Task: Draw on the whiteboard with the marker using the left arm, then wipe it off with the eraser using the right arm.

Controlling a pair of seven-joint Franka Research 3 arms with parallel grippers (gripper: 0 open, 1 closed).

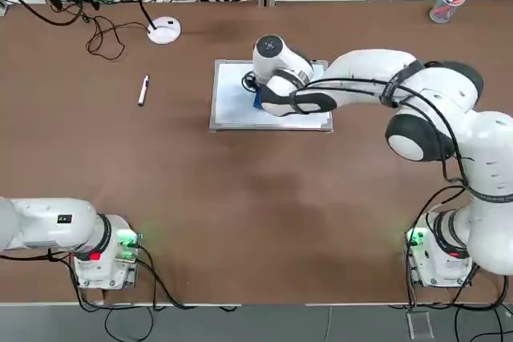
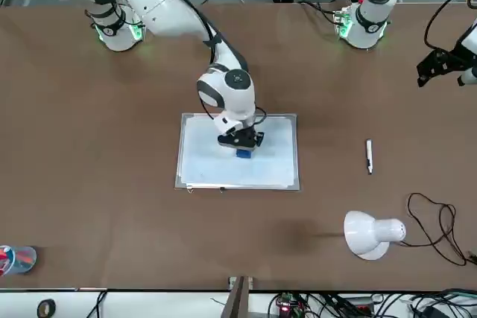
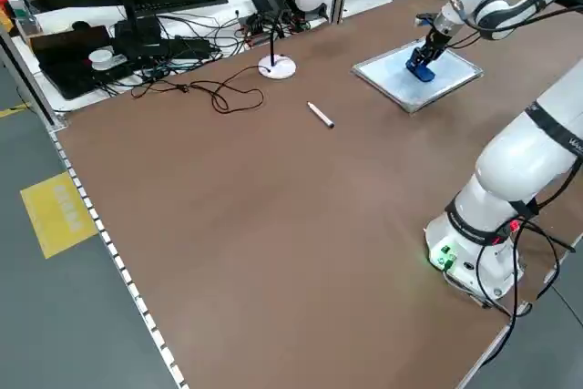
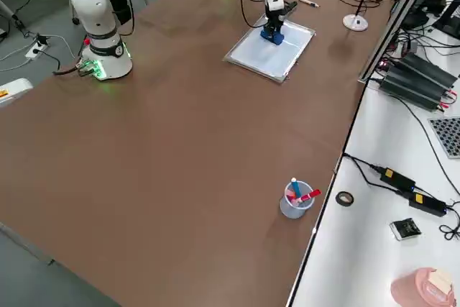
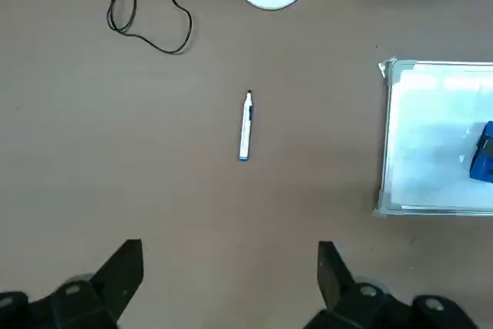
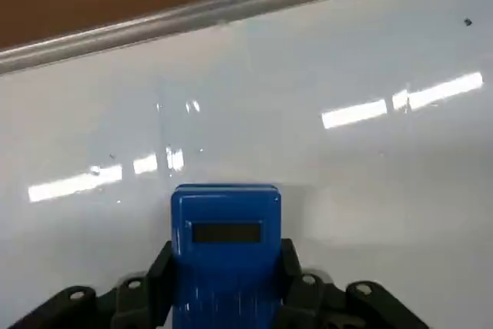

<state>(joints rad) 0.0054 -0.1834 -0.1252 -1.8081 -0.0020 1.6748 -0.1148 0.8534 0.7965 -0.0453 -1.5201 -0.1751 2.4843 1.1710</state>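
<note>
The whiteboard [image 1: 232, 108] lies flat at the middle of the table's far half. My right gripper [image 2: 243, 144] points down over it, shut on the blue eraser [image 2: 244, 154]. In the right wrist view the eraser [image 6: 225, 240] rests against the board's white surface [image 6: 362, 182], which shows no ink around it. The marker [image 1: 143, 90] lies loose on the table left of the board. My left gripper [image 2: 438, 65] hangs open and holds nothing, high over the table's left side; its wrist view looks down on the marker [image 5: 246, 126].
A white desk lamp [image 1: 164, 30] with a looped black cable [image 1: 105, 38] stands at the far left. A clear cup [image 1: 443, 6] of red-tipped pens sits at the far right corner. Cables and electronics crowd the bench beyond the far edge.
</note>
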